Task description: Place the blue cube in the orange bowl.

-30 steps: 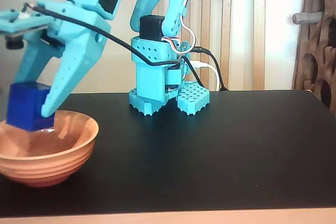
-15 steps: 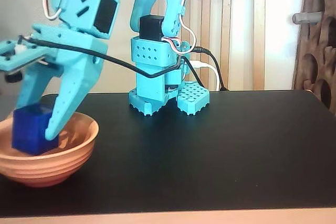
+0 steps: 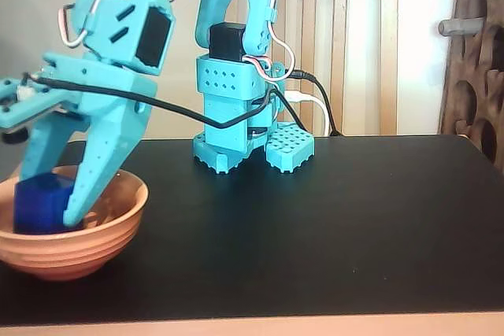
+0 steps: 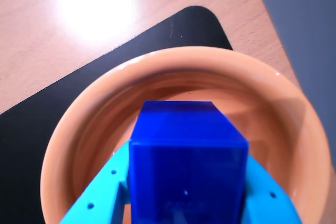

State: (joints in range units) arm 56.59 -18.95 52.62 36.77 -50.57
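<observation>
The blue cube sits low inside the orange bowl at the left end of the black tabletop in the fixed view, its bottom edge hidden behind the bowl's rim. My turquoise gripper reaches down into the bowl and is shut on the cube, one finger on each side. The wrist view looks down at a slant: the cube fills the centre, clamped between the two turquoise fingers, with the bowl's rim ringing it.
The arm's turquoise base stands at the back centre of the black mat, with cables trailing behind it. A dark wooden rack stands at the far right. In the wrist view, light wood table lies beyond the mat's corner.
The gripper has lowered with the blue cube, from just above the bowl's rim down into the bowl. The bowl has not moved.
</observation>
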